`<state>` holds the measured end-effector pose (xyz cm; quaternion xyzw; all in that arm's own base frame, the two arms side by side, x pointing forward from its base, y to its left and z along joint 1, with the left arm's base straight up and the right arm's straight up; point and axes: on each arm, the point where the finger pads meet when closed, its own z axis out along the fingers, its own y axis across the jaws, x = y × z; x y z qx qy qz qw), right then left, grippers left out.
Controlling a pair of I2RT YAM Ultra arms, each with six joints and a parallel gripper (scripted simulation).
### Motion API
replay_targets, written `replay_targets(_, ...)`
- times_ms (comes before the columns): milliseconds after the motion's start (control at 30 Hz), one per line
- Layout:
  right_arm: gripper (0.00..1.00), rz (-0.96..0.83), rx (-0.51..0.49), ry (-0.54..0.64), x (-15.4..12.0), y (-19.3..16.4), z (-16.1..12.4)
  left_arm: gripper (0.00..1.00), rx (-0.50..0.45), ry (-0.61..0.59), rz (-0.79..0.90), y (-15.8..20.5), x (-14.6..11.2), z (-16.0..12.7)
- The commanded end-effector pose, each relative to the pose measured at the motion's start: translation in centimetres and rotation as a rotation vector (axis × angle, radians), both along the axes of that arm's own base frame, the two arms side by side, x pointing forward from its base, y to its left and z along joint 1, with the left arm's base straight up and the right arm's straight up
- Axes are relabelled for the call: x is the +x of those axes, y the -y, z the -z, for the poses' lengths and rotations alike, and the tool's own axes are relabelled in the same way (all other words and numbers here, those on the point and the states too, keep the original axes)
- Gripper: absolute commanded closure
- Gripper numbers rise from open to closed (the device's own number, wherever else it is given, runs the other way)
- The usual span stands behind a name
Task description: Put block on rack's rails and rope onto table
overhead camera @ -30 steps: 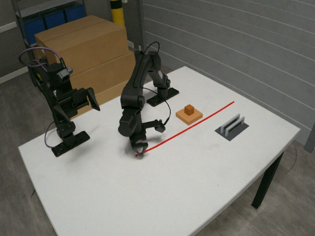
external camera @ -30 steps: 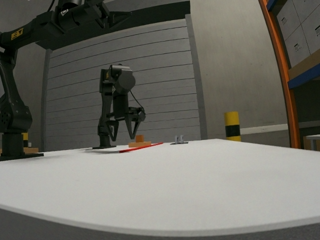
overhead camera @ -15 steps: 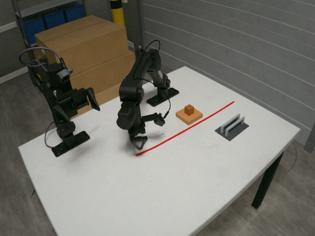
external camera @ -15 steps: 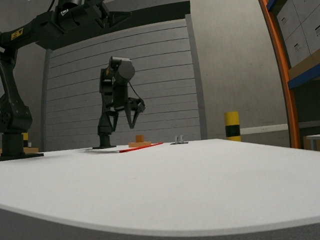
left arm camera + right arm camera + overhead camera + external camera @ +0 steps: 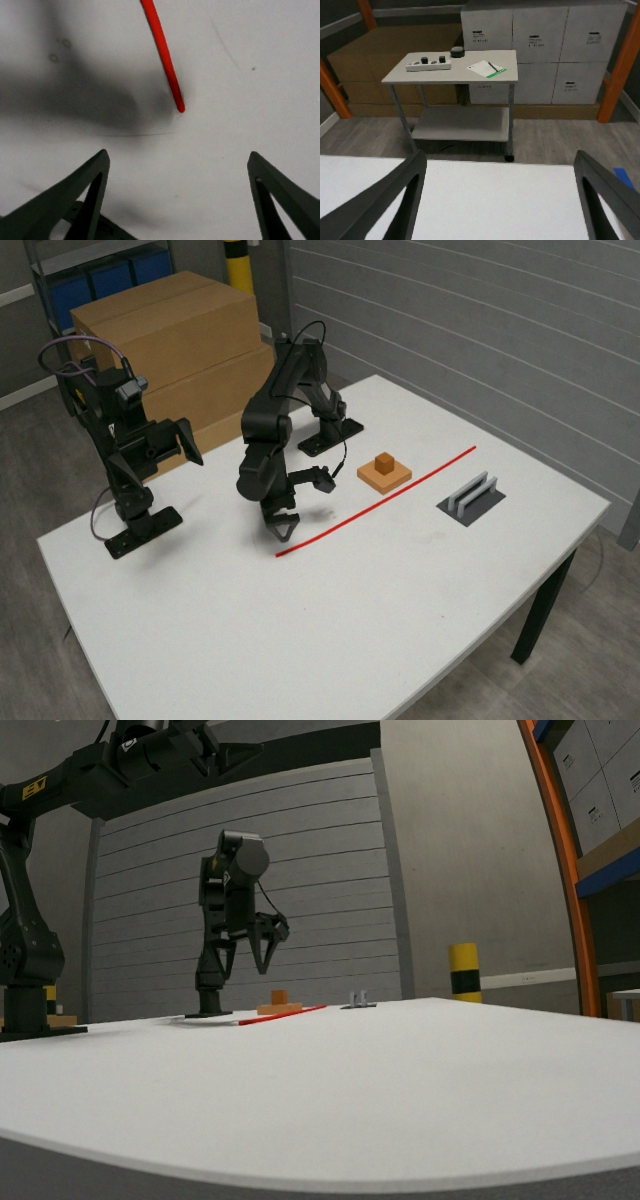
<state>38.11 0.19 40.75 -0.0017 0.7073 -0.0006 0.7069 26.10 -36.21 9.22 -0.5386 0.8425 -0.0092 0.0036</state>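
Observation:
The orange-brown block (image 5: 384, 463) (image 5: 279, 996) sits on a flat orange slab (image 5: 383, 486) (image 5: 266, 1009). The red rope (image 5: 383, 502) (image 5: 268, 1017) (image 5: 167, 62) lies nearly straight on the table top, both ends on it, passing between slab and rack. The rack (image 5: 468, 519) (image 5: 358, 1006) has two bare grey rails on a dark plate. My left gripper (image 5: 280, 530) (image 5: 245, 974) (image 5: 175, 156) is open and empty, pointing down above the table near the rope's near end. My right gripper (image 5: 174, 478) (image 5: 497, 156) is open and empty, raised high, far from the block.
The white table (image 5: 320, 643) (image 5: 320, 1102) carries both arm bases along its back side. The left arm's base (image 5: 315, 445) stands behind the slab. The right arm's base (image 5: 121, 544) stands at the far left in the top view. Cardboard boxes (image 5: 180, 333) stand beyond the table.

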Motion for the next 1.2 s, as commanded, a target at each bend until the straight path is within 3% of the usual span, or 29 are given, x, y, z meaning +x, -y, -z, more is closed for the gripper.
replay_targets(0, 0.00, -0.011, -0.010, 0.019, -0.7, -0.2, -0.8, 0.00, 0.018, -0.005, 0.003, -0.2, -0.5, -0.1)
replay_targets(167, 0.00, -0.011, -0.010, 0.019, -0.7, -0.2, -0.8, 0.00, 0.004, 0.005, 0.003, 0.0, -0.4, -0.5)
replay_targets(200, 0.00, -0.011, -0.010, 0.019, -0.7, -0.2, -0.8, 0.30, 0.009, 0.001, 0.002, -0.2, -0.5, -0.5)
replay_targets(567, 0.00, -0.011, -0.010, 0.019, -0.7, -0.2, -0.8, 0.30, 0.017, -0.004, 0.001, -0.3, -0.5, 0.3)
replay_targets(800, 0.00, -0.011, -0.010, 0.019, -0.7, -0.2, -0.8, 0.30, -0.014, 0.026, 0.006, -1.0, 0.9, -1.0)
replay_targets(1167, 0.00, -0.011, -0.010, 0.019, -0.7, -0.2, -0.8, 0.30, -0.048, 0.065, 0.215, -4.7, 2.7, -2.5)
